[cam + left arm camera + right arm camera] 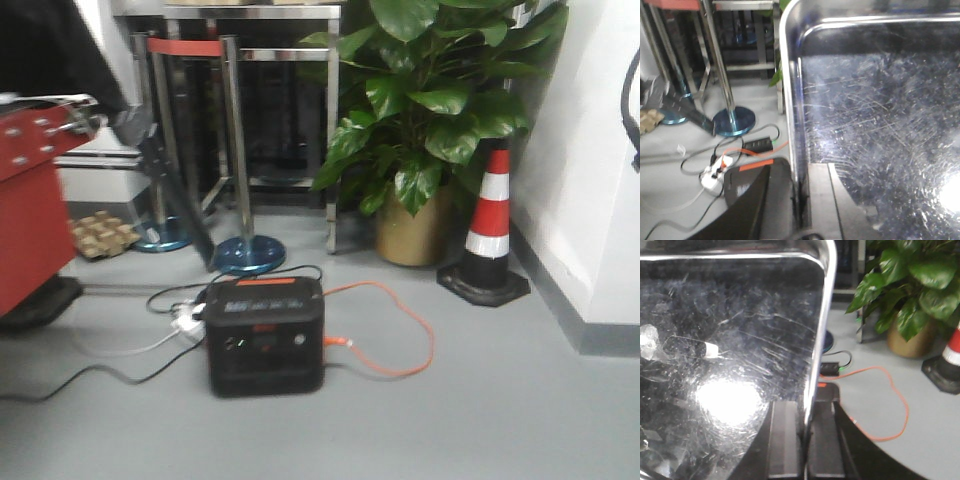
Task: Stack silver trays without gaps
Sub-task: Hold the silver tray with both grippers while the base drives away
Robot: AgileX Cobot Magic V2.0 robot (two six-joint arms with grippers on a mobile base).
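The left hand [802,169] and the right hand [805,409] each pinch an opposite rim of one silver tray [880,100], carried above the floor [930,440]. Uneven lowering could tilt it, and the thin rim may slip free.

1. You see the silver tray [880,100] as shiny stainless steel, its floor hazed with fine scratches.
2. Your power station [265,335] looks like matt black plastic.
3. The stanchion post [232,140] gleams as polished metal.
4. The floor [520,400] is smooth, matt grey.
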